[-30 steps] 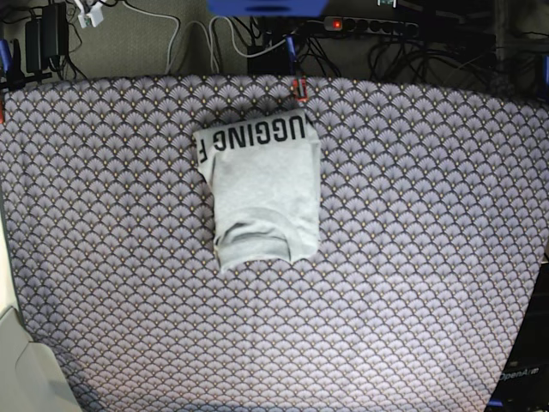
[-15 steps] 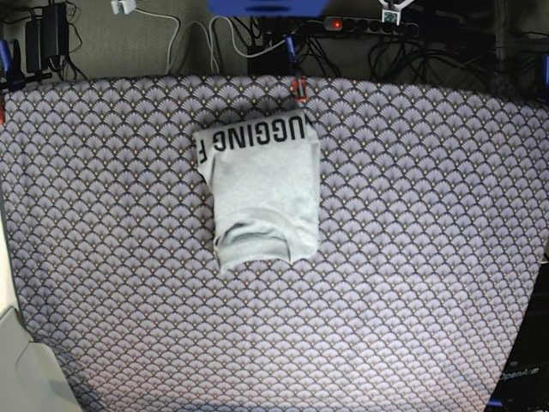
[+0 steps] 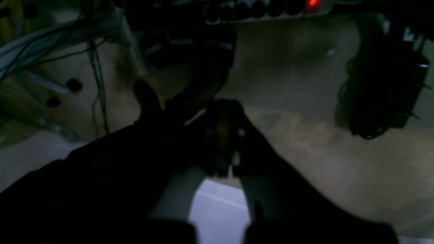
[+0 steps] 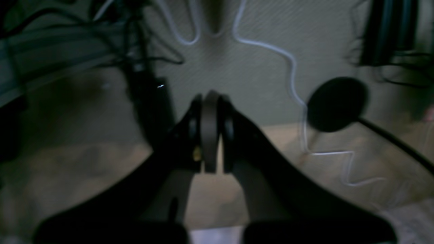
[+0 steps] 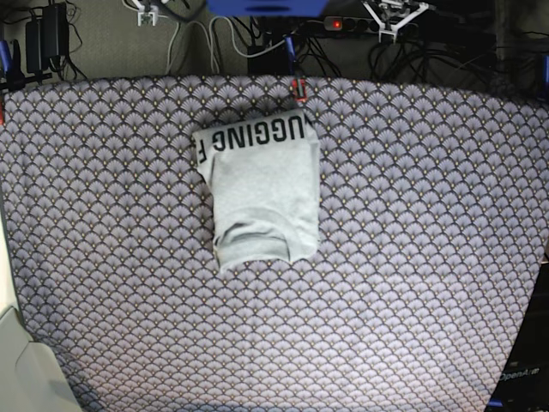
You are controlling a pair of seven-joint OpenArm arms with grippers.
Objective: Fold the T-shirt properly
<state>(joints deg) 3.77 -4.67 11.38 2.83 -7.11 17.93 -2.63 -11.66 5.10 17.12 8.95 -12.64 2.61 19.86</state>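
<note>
- One large tablecloth (image 5: 412, 257), purple-grey with a scallop pattern, covers nearly the whole base view; its far edge curves in front of a floor crowded with cables.
- One T-shirt (image 5: 262, 193) lies on it, folded into a compact light-grey bundle — a little left of the middle and toward the far side. Black block lettering runs upside down across its far edge; the near end is rolled into a soft fold.
- Both arms are off the cloth; only small pale parts show at the far edge of the base view, one left and one right.
- Left gripper (image 3: 222, 135): its dark fingers meet at the tips with nothing between them, pointing over the bare floor. A power strip (image 3: 271, 7) with a red light sits at the far edge.
- Right gripper (image 4: 210, 130): fingers pressed together and empty, over the floor — a white cable (image 4: 291, 84) snakes past on the right.
</note>
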